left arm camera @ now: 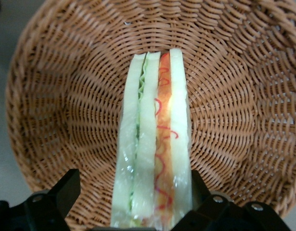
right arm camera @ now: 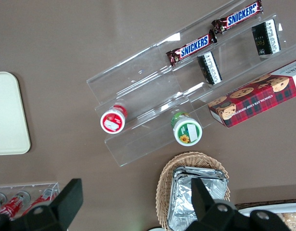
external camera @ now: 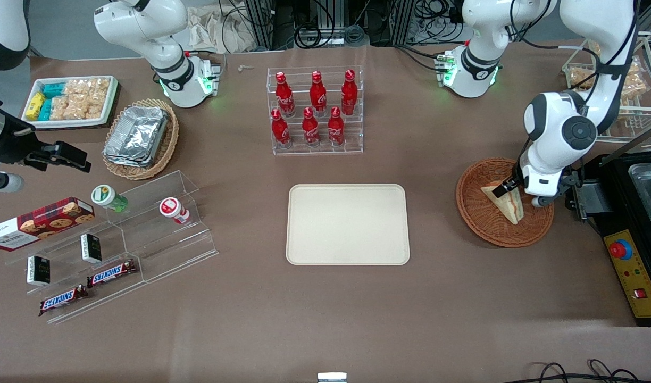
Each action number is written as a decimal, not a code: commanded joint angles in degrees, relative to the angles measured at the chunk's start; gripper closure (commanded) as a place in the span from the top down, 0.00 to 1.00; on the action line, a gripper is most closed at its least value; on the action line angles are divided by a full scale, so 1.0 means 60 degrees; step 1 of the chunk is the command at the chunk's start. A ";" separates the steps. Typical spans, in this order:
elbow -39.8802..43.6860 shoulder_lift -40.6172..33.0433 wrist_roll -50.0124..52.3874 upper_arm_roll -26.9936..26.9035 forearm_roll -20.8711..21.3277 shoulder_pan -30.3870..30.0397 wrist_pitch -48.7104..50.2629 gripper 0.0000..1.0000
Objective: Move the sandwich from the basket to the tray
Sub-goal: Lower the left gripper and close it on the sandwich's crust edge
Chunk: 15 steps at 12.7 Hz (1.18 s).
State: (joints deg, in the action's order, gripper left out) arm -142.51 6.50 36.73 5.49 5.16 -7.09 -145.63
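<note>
The sandwich [external camera: 506,205] stands on edge in the reddish-brown wicker basket [external camera: 477,215], toward the working arm's end of the table. My left gripper [external camera: 509,186] is lowered into the basket over the sandwich. In the left wrist view the gripper [left arm camera: 133,185] is open and straddles the sandwich [left arm camera: 155,144]. One finger [left arm camera: 197,187] touches the bread. The other finger [left arm camera: 68,190] stands apart from it, with the basket weave [left arm camera: 66,106] showing in the gap. The cream-beige tray [external camera: 348,223] lies flat at the table's middle, with nothing on it.
A black control box with a red button [external camera: 620,249] stands close beside the basket. A clear rack of red bottles [external camera: 315,109] stands farther from the front camera than the tray. A clear stepped shelf of snacks [external camera: 118,239] and a tan basket of foil trays [external camera: 139,138] lie toward the parked arm's end.
</note>
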 commanded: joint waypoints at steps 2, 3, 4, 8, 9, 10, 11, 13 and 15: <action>-0.0097 0.0293 0.0555 0.0081 0.0180 -0.0107 -0.0705 0.66; -0.0068 0.0220 0.0848 0.0067 0.0180 -0.0107 -0.0705 0.27; -0.0038 0.0205 0.0996 0.0081 0.0180 -0.0093 -0.0705 0.01; 0.0181 0.0191 0.1245 0.0096 0.0180 -0.0078 -0.0676 0.00; 0.0211 0.0045 0.1246 0.0096 0.0166 -0.0078 -0.0632 0.00; 0.0429 -0.0159 0.1246 0.0111 0.0166 -0.0078 -0.0501 0.00; 0.0706 -0.0335 0.1217 0.0140 0.0166 -0.0064 0.0138 0.00; 0.1773 -0.0454 0.1144 0.0184 0.0151 0.0009 0.1720 0.00; 0.3366 -0.0440 0.0882 0.0460 0.0151 0.0024 0.3839 0.00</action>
State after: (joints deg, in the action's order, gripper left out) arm -130.45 4.10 41.60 6.64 5.16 -7.02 -132.74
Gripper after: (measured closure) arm 0.793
